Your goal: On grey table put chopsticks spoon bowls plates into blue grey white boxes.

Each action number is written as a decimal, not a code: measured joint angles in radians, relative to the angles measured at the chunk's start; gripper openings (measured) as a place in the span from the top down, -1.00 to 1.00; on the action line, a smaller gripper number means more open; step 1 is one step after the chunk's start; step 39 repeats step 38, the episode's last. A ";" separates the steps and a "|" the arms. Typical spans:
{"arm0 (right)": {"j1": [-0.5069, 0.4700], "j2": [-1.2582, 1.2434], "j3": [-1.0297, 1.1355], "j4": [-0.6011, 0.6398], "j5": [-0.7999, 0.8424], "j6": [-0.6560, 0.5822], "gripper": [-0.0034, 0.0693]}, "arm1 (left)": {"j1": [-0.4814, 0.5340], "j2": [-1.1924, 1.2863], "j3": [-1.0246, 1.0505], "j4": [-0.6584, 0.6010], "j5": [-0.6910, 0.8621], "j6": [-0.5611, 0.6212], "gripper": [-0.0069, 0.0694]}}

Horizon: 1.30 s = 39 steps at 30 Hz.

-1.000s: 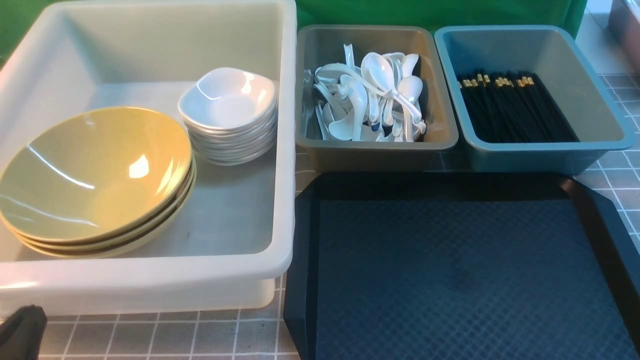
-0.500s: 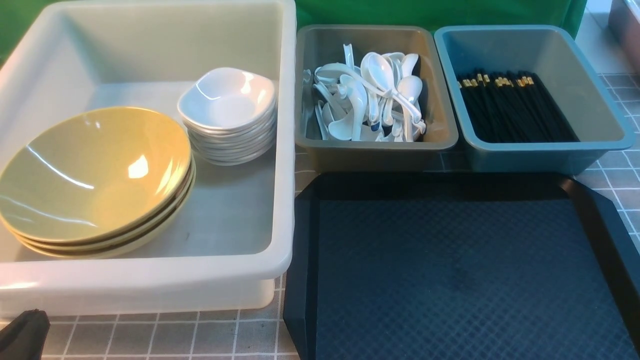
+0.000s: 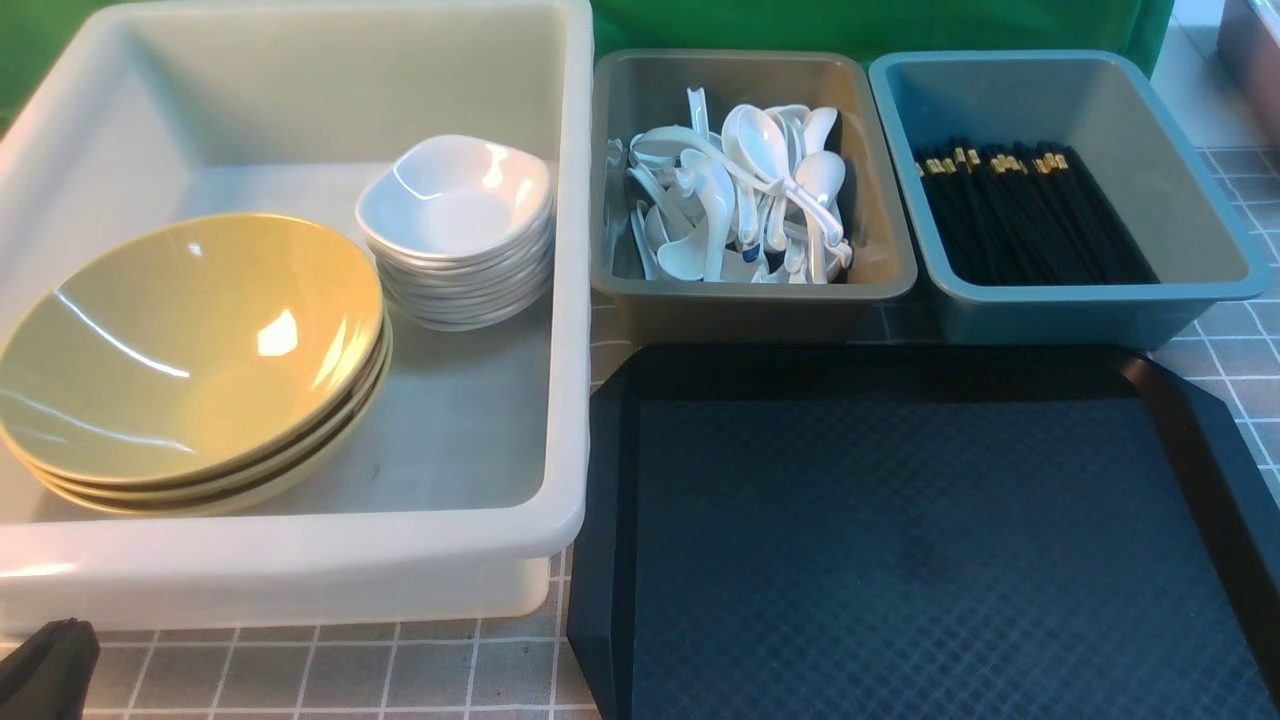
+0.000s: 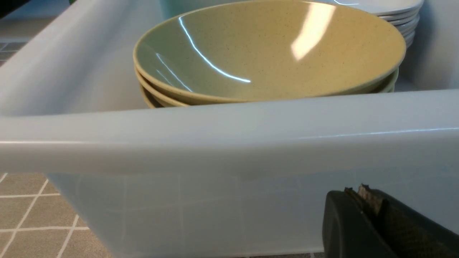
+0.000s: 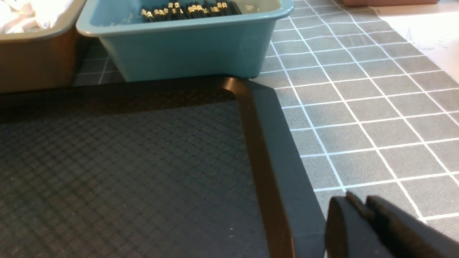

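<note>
On the grey table (image 3: 400, 670), three boxes hold the tableware. The white box (image 3: 560, 300) sits on the robot's left and takes up most of that side; inside it a stack of yellow-green bowls (image 3: 190, 350) rests against the near wall, and just behind and to the right of them stands a stack of small white plates (image 3: 455, 225), close to the bowls and to the box's right wall. Right of the white box, the grey box (image 3: 750, 300) holds a loose heap of white spoons (image 3: 740, 195), some lying over one another. Beside it, nearly touching, the blue box (image 3: 1090, 310) holds black chopsticks (image 3: 1030, 215) laid side by side, their gold-banded ends pointing away from the robot. In front of those two smaller boxes lies a black tray (image 3: 600, 560) with a diamond-textured floor (nothing rests on it). The left gripper (image 4: 362, 195) hangs low outside the near wall of the white box, its jaws pressed together with nothing between them; in the front view only a dark corner of it shows at the lower left edge. The right gripper (image 5: 362, 204) hovers over the table just off the tray's right rim, its fingers close together and carrying nothing, though whether they fully meet I cannot tell.
</note>
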 joint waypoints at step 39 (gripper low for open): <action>0.000 0.000 0.000 0.000 0.000 -0.011 0.70 | 0.000 0.000 0.000 -0.007 0.001 0.007 0.84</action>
